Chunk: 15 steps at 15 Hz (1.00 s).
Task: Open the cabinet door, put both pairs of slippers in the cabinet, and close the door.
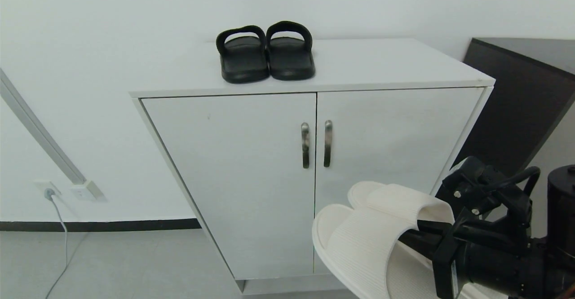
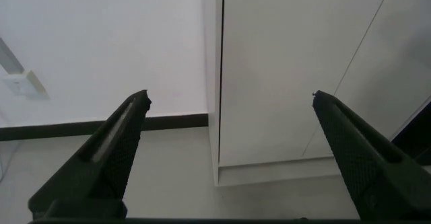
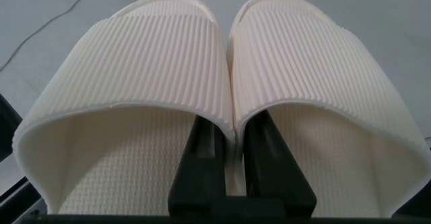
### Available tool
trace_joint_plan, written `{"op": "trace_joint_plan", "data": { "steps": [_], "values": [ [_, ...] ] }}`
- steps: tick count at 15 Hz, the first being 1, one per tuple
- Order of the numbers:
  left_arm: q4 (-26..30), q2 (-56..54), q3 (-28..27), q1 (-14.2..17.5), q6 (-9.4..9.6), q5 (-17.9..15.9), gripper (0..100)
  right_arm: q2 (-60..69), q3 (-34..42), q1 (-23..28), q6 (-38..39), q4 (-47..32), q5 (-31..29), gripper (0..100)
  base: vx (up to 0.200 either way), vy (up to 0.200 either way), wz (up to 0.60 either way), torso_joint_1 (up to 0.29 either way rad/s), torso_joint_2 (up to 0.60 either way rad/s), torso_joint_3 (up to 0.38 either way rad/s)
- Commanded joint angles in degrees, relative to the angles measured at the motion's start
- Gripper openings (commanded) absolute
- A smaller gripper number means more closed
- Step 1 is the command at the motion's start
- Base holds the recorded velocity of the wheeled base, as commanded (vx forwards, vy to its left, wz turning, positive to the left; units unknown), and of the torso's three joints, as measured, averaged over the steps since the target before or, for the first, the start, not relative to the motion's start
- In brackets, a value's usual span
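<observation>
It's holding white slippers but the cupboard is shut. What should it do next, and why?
Probably raise the open, empty left gripper to the left door's silver bar handle and pull: both white cabinet doors are shut, and the right gripper is shut on the pair of white ribbed slippers.

— What do I have at four o'clock?
— I see a matte black right arm [image 1: 494, 258], two silver screw heads [image 1: 457, 194], a looped black cable [image 1: 521, 174].
— And my left gripper [image 2: 230, 97]?
— Two dark, grainy, tapering fingers [image 2: 121, 150].
</observation>
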State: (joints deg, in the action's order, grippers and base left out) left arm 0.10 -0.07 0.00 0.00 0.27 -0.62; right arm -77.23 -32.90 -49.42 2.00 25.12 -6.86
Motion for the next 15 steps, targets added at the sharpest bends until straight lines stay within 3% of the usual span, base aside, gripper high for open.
{"op": "trace_joint_plan", "data": {
  "steps": [1, 8, 11, 13, 14, 15],
  "values": [
    [-0.01, 0.07, 0.0, 0.0, 0.08, 0.01, 100, 0.15, 0.29, -0.06, 0.02, 0.01, 0.01, 0, 0.0, 0.0, 0.0, -0.1, 0.46, 0.349],
    [-0.1, 0.16, -0.26, 0.0, 0.26, 0.18, 100, 0.15, 1.26, -0.68, -0.07, 0.1, 0.1, 0, 0.0, 0.0, 0.0, -0.064, 0.44, 0.379],
    [-0.1, 2.71, -0.44, 0.0, 1.05, 0.27, 100, 0.06, 1.35, -0.94, -0.07, 0.1, 0.1, 0, 0.0, 0.0, 0.0, -0.004, 0.17, 0.167],
    [-0.1, 6.23, -5.54, 0.0, -0.27, 0.45, 100, 0.06, 1.35, -0.94, -0.07, 0.1, 0.1, 0, 0.0, 0.0, 0.0, 0.0, 0.0, 0.0],
    [-0.1, 11.5, -10.63, 0.0, -1.32, 0.18, 100, -0.12, 1.26, -1.03, -0.07, 0.1, 0.1, 0, 0.0, 0.0, 0.0, 0.0, 0.0, 0.0],
    [-0.27, 13.96, -11.69, 0.0, -1.15, -0.08, 100, -0.12, 1.26, -1.12, -0.07, 0.19, 0.1, 0, 0.0, 0.0, 0.0, 0.0, 0.0, 0.0]
  ]
}}
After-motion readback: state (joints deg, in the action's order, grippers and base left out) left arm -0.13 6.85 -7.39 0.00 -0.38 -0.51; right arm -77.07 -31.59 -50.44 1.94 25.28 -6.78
